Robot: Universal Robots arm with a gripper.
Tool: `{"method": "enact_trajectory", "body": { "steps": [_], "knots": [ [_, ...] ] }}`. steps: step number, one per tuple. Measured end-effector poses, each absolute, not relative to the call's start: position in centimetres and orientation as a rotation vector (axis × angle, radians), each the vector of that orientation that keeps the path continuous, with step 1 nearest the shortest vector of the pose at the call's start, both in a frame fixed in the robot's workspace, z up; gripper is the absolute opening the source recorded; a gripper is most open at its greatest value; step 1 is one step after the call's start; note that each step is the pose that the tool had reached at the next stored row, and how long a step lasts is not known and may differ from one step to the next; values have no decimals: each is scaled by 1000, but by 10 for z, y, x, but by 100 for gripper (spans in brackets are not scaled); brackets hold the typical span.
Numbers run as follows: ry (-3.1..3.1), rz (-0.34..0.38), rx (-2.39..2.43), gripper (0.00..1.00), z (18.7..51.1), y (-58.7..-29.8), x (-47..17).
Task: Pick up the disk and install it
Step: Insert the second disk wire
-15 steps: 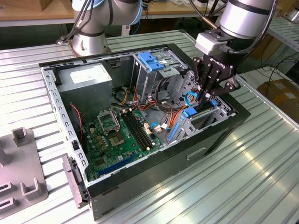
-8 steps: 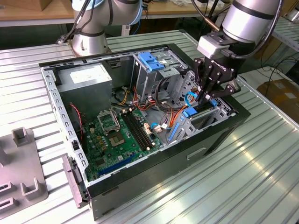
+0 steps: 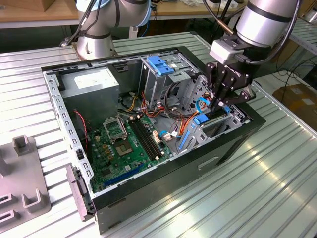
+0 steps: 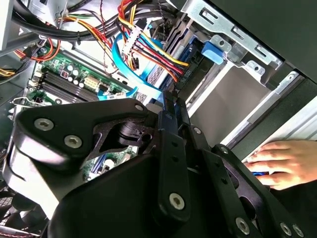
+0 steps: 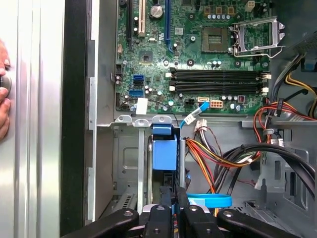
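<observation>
Landmark: open computer case, black, lying on its side on a ribbed metal table.

Gripper: black, on a silver arm, reaching down into the case at the end toward the exterior view's right. In the first wrist view its fingers stand close together, pinched on the thin upper edge of the disk.

Disk: standing on edge in the drive bay inside the case, its bright blue carrier showing between grey metal bay walls in the first wrist view. In the exterior view blue pieces show on either side of the fingertips; the rest is hidden by the bay.

Motherboard: green, on the case floor, beside the drive bay toward the exterior view's left; dark memory slots and an empty processor socket on it.

Cables: red, yellow, orange and black bundle, with a flat light-blue data cable, crowding the space right beside the disk and fingers.

Drive cage: grey metal with a blue plastic latch on top, inside the case, behind the gripper.

Power supply: grey box in the far corner of the case.

Second arm base: behind the case.

Grey fixture: on the table, well apart from the case at the exterior view's left.

A person's hand: resting outside the case wall, near the gripper, in both wrist views.
</observation>
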State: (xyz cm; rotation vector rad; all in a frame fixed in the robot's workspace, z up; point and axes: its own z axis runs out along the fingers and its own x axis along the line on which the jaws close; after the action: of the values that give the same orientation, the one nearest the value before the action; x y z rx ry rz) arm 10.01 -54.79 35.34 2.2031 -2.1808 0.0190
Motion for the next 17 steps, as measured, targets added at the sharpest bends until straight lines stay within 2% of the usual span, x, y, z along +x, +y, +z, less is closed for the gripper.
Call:
{"method": "enact_trajectory", "body": {
  "steps": [17],
  "knots": [
    [-2190, 29, 2212, 16, 352, -548, 100]
  ]
}}
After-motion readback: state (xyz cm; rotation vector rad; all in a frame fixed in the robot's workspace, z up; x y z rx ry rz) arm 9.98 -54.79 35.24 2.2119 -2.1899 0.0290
